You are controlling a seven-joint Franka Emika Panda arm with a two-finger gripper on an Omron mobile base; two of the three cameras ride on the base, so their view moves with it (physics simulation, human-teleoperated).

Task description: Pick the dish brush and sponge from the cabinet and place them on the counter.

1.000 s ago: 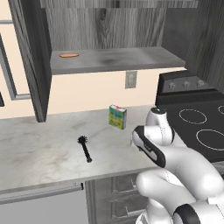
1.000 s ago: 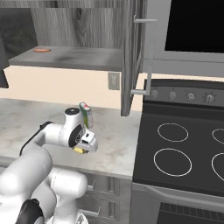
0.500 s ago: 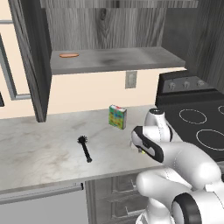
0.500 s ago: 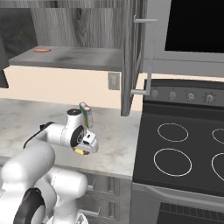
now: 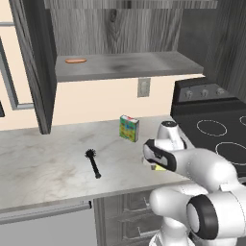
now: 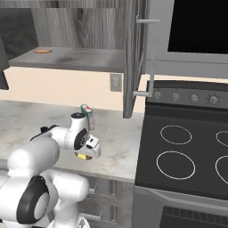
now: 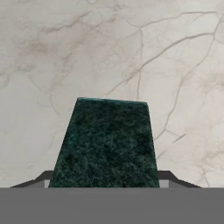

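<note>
The sponge [image 7: 107, 140], dark green on top, sits between my gripper's [image 7: 106, 177] fingers, close above the counter [image 7: 131, 52]. From the left base view its yellow edge [image 5: 158, 167] peeks out under the hand, and my gripper [image 5: 156, 165] is low over the counter's [image 5: 43, 163] right front part, shut on it. The right base view has the same yellow sponge [image 6: 82, 156] under my gripper [image 6: 85, 152]. The dish brush [image 5: 92, 163], a thin black stick, lies flat on the counter to the left of the hand. The cabinet [image 5: 129, 65] above stands with its doors open.
A multicoloured box [image 5: 129, 128] stands upright behind the hand near the wall. A flat orange oval thing [image 5: 76, 61] lies on the cabinet shelf. The black stovetop [image 6: 187, 151] borders the counter on the right. An open cabinet door [image 6: 136, 58] hangs over the counter's right end.
The arm's lower links have shifted a little. The hand with the sponge stays almost in the same place just above the counter.
</note>
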